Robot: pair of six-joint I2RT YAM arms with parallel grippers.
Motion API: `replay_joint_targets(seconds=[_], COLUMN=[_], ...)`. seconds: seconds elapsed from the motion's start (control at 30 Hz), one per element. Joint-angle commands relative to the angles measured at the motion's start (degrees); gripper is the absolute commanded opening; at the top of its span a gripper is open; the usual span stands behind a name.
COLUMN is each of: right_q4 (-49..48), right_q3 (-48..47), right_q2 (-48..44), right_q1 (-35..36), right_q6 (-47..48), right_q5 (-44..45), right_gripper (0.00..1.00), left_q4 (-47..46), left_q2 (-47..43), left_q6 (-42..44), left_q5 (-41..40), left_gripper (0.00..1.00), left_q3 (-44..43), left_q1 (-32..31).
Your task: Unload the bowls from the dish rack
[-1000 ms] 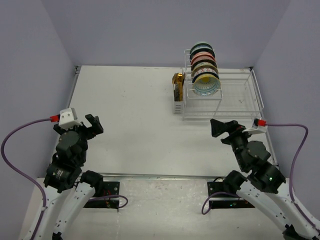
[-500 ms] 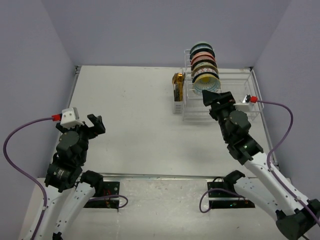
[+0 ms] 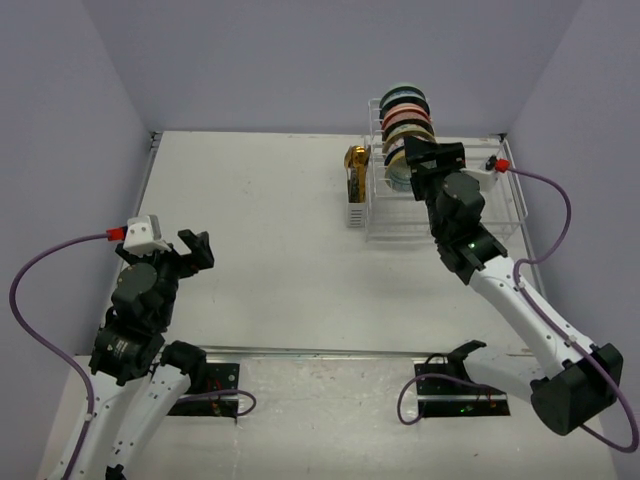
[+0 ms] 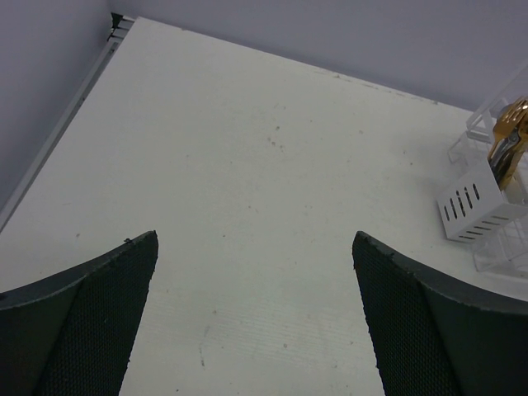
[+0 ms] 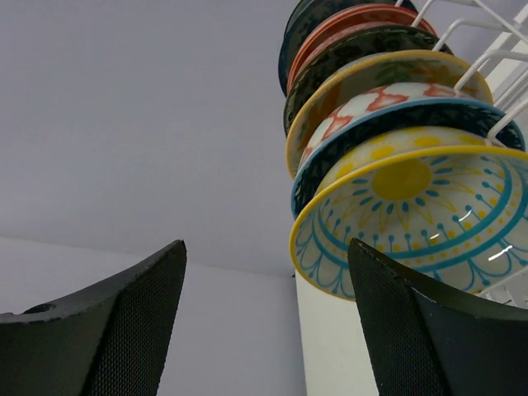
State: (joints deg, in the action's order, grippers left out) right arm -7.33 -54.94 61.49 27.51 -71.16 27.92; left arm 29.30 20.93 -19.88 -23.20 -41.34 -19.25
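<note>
Several bowls [image 3: 404, 112] stand on edge in a row in the upright slots of the white wire dish rack [image 3: 482, 205] at the back right. In the right wrist view the nearest bowl [image 5: 412, 210] shows a cream inside with a yellow centre, teal lines and a yellow rim. More bowls [image 5: 363, 58] are lined up behind it. My right gripper [image 3: 430, 158] [image 5: 266, 318] is open right at that nearest bowl. The bowl's left rim shows between the fingers, and the right finger [image 5: 429, 330] overlaps its lower edge. My left gripper [image 3: 190, 248] [image 4: 256, 313] hangs open over bare table at the left.
Gold cutlery stands in a white slotted holder [image 4: 474, 206] on the rack's left side. The rack's low wire basket [image 3: 500, 180] extends to the right. Purple walls close in the table at the back and on both sides.
My right arm has stretched forward from the near right up to the rack's nearest bowl, and its jaws have narrowed a little. The left arm has barely shifted.
</note>
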Motion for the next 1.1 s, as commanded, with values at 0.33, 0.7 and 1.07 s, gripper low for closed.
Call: replay_joint_targets(seconds=[0.33, 0.7, 1.07], right_q4=[1.18, 0.74, 0.21], right_q3=[-3.69, -0.26, 1.06], right_q2=[5.74, 3.46, 1.96], right_q1=[-5.45, -5.53, -5.45], right_q6=[-9.17, -11.02, -12.17], right_q5=[-2.00, 0.99, 0.99], right_gripper=[0.59, 0.32, 0.17], left_q4=[-3.28, -3.28, -3.28], left_q2=[-0.80, -0.80, -0.89], left_q6=[1.77, 1.86, 1.86], left_q5=[1.76, 1.84, 1.93], left_gripper=[1.00, 1.00, 1.00], left_q3=[0.74, 0.74, 0.74], left_q1=[0.44, 0.44, 0.44])
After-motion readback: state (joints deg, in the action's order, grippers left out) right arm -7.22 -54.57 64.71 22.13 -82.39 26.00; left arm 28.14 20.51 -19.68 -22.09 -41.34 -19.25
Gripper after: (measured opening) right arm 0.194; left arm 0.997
